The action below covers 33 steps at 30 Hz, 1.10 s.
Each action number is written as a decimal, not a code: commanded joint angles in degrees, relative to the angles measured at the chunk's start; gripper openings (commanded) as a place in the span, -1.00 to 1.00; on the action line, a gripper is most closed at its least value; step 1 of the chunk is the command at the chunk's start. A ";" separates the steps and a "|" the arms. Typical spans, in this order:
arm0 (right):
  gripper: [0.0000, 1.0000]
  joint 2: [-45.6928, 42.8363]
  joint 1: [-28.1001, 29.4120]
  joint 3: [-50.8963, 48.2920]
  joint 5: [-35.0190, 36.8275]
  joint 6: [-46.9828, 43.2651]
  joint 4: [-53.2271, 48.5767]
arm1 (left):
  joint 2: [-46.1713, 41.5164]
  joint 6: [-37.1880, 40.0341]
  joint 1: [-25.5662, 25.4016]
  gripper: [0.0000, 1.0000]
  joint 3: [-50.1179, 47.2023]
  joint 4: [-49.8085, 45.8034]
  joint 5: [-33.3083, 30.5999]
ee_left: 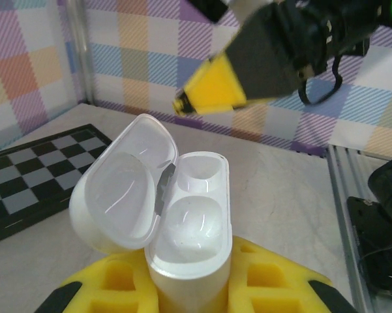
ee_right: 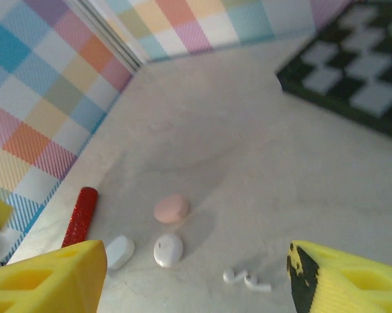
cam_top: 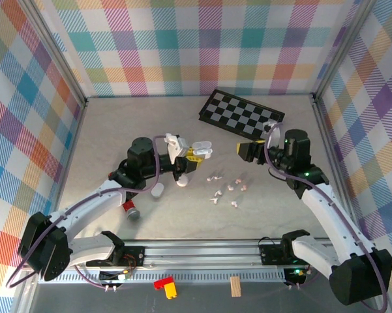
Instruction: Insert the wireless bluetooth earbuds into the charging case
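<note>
A white charging case (ee_left: 189, 222) stands upright between the yellow fingers of my left gripper (ee_left: 189, 287), which is shut on it. Its lid (ee_left: 120, 192) hangs open to the left and both wells are empty. From above, this case (cam_top: 202, 149) is held over the table's middle by the left gripper (cam_top: 192, 154). My right gripper (cam_top: 244, 151) hovers just right of it, open and holding nothing. Several tiny white and pale pink earbuds (cam_top: 229, 188) lie scattered on the table below. Two white earbuds (ee_right: 246, 279) lie on the table, well lower than the right gripper's (ee_right: 196, 280) spread fingers.
A checkerboard (cam_top: 241, 112) lies at the back right. A pink case (ee_right: 171, 208), a white case (ee_right: 168, 250) and another white case (ee_right: 119, 252) lie shut on the table beside a red stick (ee_right: 81, 215). Plaid walls enclose the table.
</note>
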 commanded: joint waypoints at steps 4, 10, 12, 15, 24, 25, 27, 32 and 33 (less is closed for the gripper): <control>0.26 1.36 5.03 -7.85 4.27 12.14 -1.83 | -4.40 -2.27 0.38 -0.86 -5.40 11.45 -4.75; 0.02 6.25 17.06 -14.92 13.01 24.02 4.47 | -6.17 -3.63 0.38 -0.86 -9.01 15.36 -7.62; -0.04 8.46 20.85 -16.30 15.96 28.10 7.65 | -7.14 -1.92 0.38 -0.85 -9.40 13.93 -6.92; -0.09 13.27 25.66 -17.18 19.43 33.29 11.76 | -8.07 1.21 0.38 -0.85 -10.36 11.95 -7.12; -0.29 22.59 31.24 -15.96 26.70 42.96 13.83 | -10.45 2.47 0.38 -0.84 -10.86 8.25 -6.59; -0.29 23.16 31.24 -15.78 26.55 42.84 14.11 | -10.32 2.52 0.38 -0.84 -10.86 8.23 -6.46; -0.29 24.45 31.23 -15.21 25.52 42.10 14.84 | -10.06 2.54 0.38 -0.83 -10.78 8.27 -6.15; -0.32 26.75 31.33 -14.69 23.05 41.60 16.83 | -8.89 2.48 0.38 -0.82 -10.11 8.30 -5.27; -0.33 26.97 31.42 -14.74 22.59 41.56 17.32 | -8.76 2.57 0.38 -0.82 -10.07 8.32 -5.27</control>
